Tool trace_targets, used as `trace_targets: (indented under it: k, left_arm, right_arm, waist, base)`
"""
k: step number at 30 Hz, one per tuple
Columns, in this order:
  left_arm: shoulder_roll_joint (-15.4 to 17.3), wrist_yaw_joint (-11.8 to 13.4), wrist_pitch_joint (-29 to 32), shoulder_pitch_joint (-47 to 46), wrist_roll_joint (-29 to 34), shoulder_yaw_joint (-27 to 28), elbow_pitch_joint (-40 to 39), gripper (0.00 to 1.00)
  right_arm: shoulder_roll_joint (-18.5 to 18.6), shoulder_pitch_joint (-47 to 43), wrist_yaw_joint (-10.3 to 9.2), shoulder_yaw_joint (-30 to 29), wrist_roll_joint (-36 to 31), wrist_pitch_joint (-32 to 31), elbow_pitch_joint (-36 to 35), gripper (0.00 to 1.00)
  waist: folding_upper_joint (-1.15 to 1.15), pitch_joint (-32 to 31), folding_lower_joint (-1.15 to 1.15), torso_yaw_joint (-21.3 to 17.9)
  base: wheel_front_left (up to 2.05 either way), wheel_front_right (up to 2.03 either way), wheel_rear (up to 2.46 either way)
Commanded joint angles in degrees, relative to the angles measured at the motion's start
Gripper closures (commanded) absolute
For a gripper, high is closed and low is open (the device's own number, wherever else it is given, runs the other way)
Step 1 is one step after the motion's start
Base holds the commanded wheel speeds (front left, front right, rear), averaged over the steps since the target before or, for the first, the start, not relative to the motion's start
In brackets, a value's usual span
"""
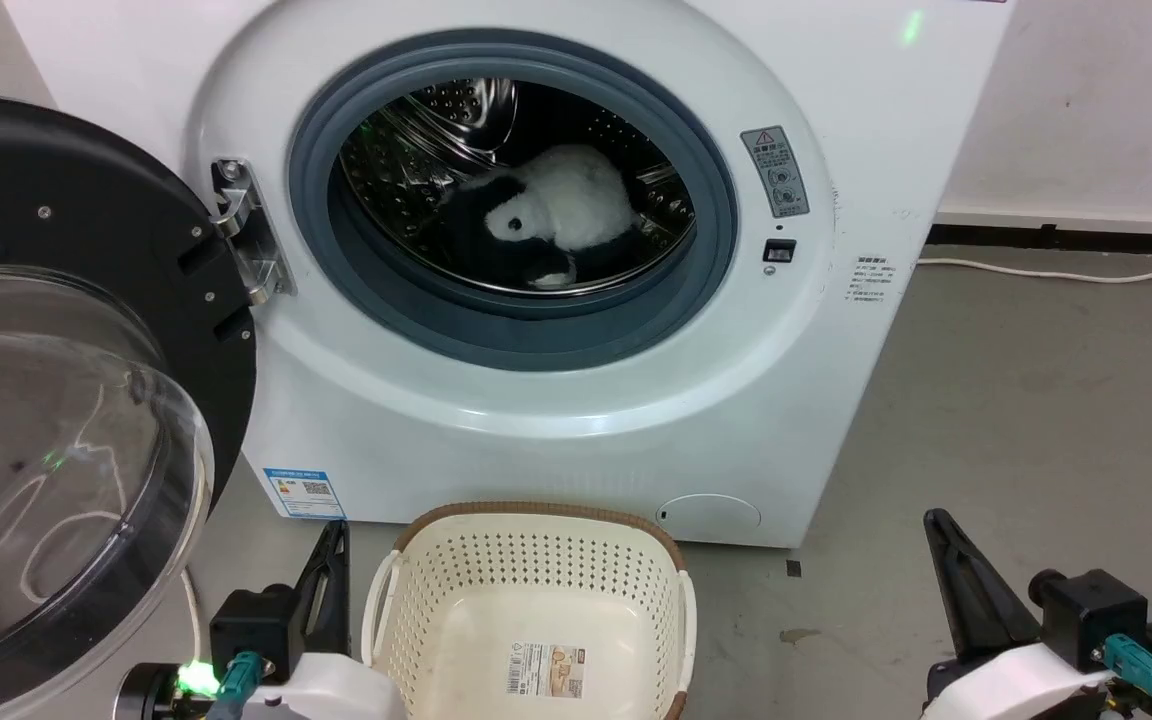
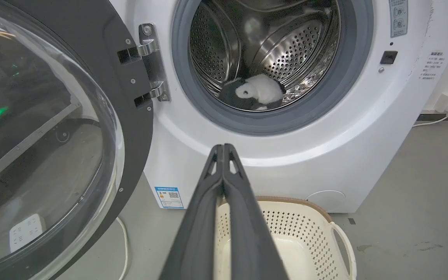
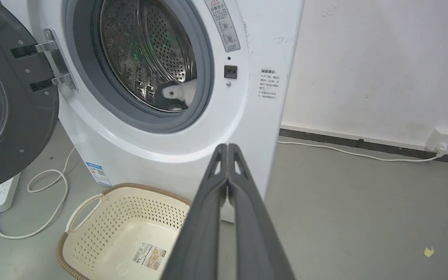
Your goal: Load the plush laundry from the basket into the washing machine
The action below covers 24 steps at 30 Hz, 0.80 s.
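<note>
Head view: toy (image 1: 566,215) lies inside the washer (image 1: 836,380); basket (image 1: 536,560) is empty; left pincer (image 2: 223,149) and right pincer (image 3: 228,149) are pressed together, holding nothing; best keep both clear of the door (image 1: 86,200).

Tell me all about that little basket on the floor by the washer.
The basket is small, cream plastic, rounded-rectangular, its walls dotted with holes. A brown woven-look band runs round the rim, and a loop handle sticks out on each side. It stands upright on the grey floor just before the washing machine, empty, with a printed label stuck on its inside bottom.
</note>
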State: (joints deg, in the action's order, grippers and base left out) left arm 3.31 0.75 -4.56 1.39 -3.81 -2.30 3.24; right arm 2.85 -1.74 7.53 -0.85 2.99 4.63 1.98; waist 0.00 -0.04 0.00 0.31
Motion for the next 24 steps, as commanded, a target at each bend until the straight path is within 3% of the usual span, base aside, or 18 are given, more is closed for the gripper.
trace_targets:
  k: [1, 24]
  left_arm:
    - [-0.03, -0.35, 0.27, -0.66, 0.5, 0.36, -0.5, 1.0]
    - [-0.3, -0.62, 3.2, -1.16, 2.75, 1.68, -2.36, 1.0]
  right_arm:
    - [0.02, 0.84, -0.03, 0.15, -0.61, -0.31, -0.47, 1.0]
    - [0.02, 1.46, -0.04, 0.63, -2.24, -3.25, -1.5, 1.0]
  waist:
    - [0.0, 0.0, 0.0, -0.01]
    - [0.0, 0.03, 0.0, -0.21]
  base:
    - [0.0, 0.0, 0.0]
    - [0.0, 0.0, 0.0]
